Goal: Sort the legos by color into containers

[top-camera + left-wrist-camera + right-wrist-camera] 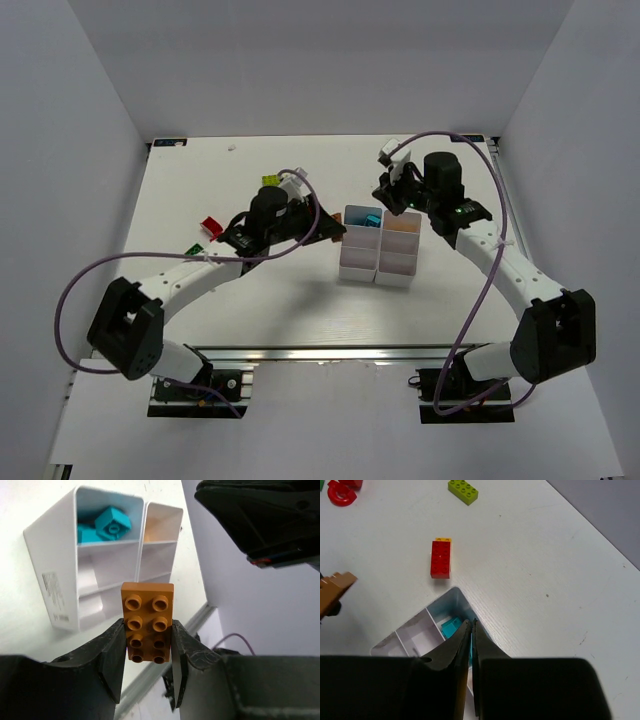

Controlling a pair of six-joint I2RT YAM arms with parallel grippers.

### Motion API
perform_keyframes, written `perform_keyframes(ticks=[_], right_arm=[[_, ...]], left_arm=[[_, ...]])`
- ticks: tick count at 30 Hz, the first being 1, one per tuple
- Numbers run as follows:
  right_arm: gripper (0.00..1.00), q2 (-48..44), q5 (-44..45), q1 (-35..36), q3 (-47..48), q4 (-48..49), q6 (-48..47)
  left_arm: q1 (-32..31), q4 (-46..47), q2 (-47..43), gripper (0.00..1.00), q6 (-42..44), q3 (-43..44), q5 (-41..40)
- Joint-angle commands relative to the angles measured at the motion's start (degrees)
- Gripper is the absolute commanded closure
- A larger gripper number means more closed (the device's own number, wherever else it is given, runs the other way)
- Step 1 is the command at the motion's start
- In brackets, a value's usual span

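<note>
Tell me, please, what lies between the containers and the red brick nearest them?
Nothing: the right wrist view shows only bare table between the red brick and the containers.

You have a white table [300, 305] boxed in by pale walls [85, 110] on three sides, and a silver aluminium rail [330, 352] runs along its near edge.

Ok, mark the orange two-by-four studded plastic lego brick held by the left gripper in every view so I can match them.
Top external: the orange studded plastic brick is a sliver at centre, just left of the white plastic bin block.
Left wrist: brick mid-frame, clamped in the left gripper.
Right wrist: brick at the far left edge, cut off.
Shared landmark: the block's corner bin holding cyan bricks.
</note>
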Motion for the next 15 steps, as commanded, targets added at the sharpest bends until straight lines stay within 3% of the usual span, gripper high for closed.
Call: perform_keyframes(ticks=[1,8,15], right_arm=[[0.89,-1.8,-1.6,-1.5,1.1,1.1,2.8],[0.88,-1.9,-3.0,-3.9,0.9,0.4,4.6],[0.87,-2.1,-3.9,-5.8,0.6,0.5,5.5]], left_arm=[[-3.2,-2.0,2.9,0.96,5.3,6.5,-6.2],[-10.9,-5.3,11.1,0.94,10.2,12.4,-30.6],[-15.4,-7.6,15.9,0.84,12.6,16.4,-46.1]])
